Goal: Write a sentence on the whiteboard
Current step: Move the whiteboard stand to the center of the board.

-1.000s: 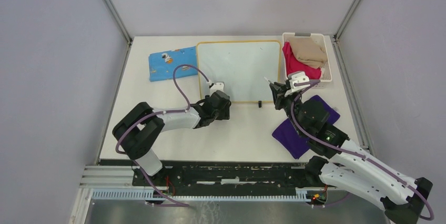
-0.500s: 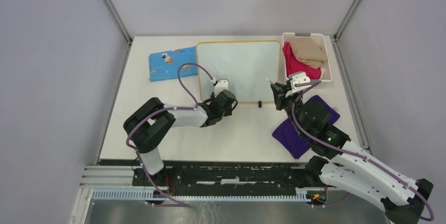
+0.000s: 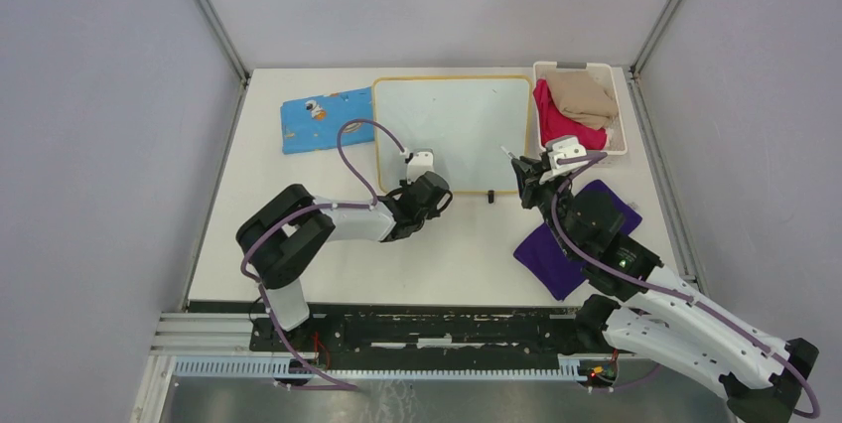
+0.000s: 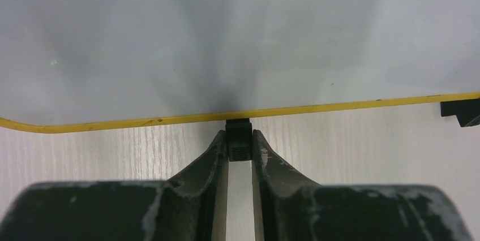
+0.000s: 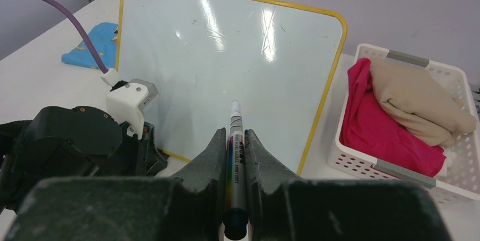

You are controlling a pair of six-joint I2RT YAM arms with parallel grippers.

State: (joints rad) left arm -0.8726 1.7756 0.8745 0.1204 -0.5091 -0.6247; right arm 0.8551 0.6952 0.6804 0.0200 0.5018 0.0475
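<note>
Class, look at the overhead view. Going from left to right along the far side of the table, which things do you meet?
First the blue cloth, then the whiteboard, then the white basket.

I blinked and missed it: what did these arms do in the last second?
The left gripper slid a little to the right along the near edge of the whiteboard and closed on a black clip there. The right gripper stayed put, holding the marker; the board stayed blank.
</note>
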